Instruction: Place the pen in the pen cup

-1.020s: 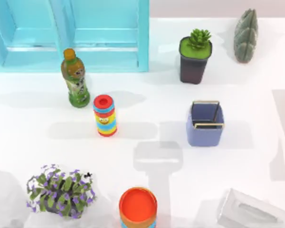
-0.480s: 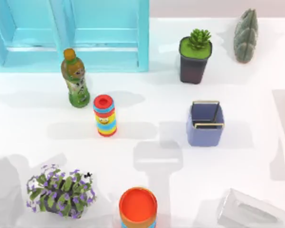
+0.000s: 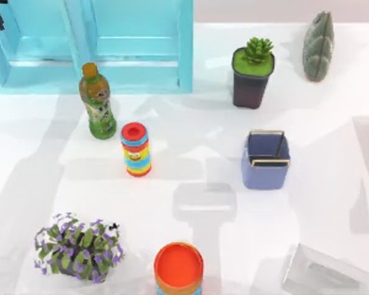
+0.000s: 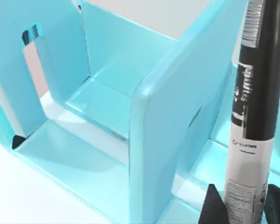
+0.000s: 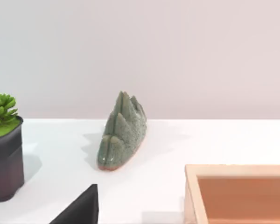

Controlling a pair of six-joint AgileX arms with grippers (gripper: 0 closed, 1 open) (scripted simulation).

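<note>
**A:** From above, what lies on the white table [image 3: 332, 129]?

**B:** The small square periwinkle-blue pen cup with its thin metallic rim [image 3: 265, 161] stands upright right of centre, mouth open. Behind it is a dark square plant pot with a green succulent [image 3: 253, 72], and a grey-green ridged stone ornament [image 3: 318, 45] lies at the far right. The pale turquoise plastic rack with upright dividers [image 3: 95, 46] takes up the far left. In front of it stand a green drink bottle with an amber cap [image 3: 98, 101] and a tall striped cylinder with a red top [image 3: 136, 149]. At the near edge are a purple-flowered bush [image 3: 79, 247], a round orange-red cup with striped sides [image 3: 179, 268] and a pale tissue box [image 3: 329, 275]. A small dark part shows at the top left corner, over the rack; I cannot tell what it is.

**A:** And the left wrist camera?

**B:** The slim black pen with a greyish, printed barrel [image 4: 253, 116] stands nearly upright between the two dark fingertips of the left gripper [image 4: 242, 205], which is clamped on its lower end. The turquoise rack's dividers lie close behind it, so the pen is at the rack, well apart from the pen cup.

**A:** The right wrist camera?

**B:** It looks across the table at the stone ornament, the succulent pot and a tan open box [image 5: 238, 193]. One dark finger [image 5: 79, 210] of the right gripper shows at the edge; whether that gripper is spread or closed, I cannot tell.
</note>
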